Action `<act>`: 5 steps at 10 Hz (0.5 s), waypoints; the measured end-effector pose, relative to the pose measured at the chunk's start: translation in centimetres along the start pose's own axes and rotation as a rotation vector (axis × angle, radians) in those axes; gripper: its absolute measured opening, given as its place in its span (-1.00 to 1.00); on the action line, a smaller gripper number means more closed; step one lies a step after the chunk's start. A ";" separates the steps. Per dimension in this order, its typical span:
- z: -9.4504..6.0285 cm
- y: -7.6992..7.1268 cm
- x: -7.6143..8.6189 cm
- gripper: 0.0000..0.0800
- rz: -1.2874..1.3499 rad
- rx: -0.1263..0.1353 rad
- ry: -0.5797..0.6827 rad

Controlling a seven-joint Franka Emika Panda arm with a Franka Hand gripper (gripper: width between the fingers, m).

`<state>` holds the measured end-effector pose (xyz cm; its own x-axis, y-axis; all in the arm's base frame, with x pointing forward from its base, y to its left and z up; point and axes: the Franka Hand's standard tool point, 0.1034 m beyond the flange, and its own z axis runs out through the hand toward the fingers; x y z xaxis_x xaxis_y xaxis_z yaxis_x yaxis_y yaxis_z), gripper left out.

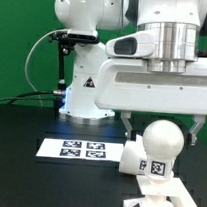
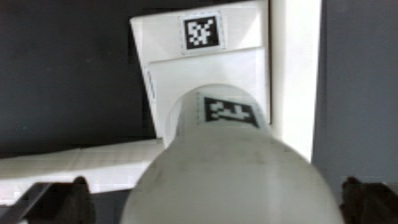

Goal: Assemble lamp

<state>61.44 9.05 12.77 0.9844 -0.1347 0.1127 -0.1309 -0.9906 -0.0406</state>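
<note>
The white bulb (image 1: 161,144) stands upright at the exterior view's right, its round head up and a tag on its neck. My gripper (image 1: 161,129) is open, with a dark finger on either side of the head and a gap on each side. In the wrist view the bulb (image 2: 222,165) fills the space between my fingertips (image 2: 50,200), and the gripper (image 2: 210,203) does not touch it. A tilted white tagged part, which looks like the shade (image 1: 131,160), leans by the bulb. The flat stepped base (image 2: 201,65) lies under the bulb; it shows cut off at the exterior view's lower edge (image 1: 149,205).
The marker board (image 1: 78,148) lies flat on the black table at the exterior view's left of the parts. The big white robot body (image 1: 86,60) stands behind it, with a black cable and camera mount at its side.
</note>
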 end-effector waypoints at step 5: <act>0.2 -0.4 0.6 0.44 0.038 0.001 0.032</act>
<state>62.10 9.39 12.63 0.9745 -0.1732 0.1426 -0.1682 -0.9847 -0.0464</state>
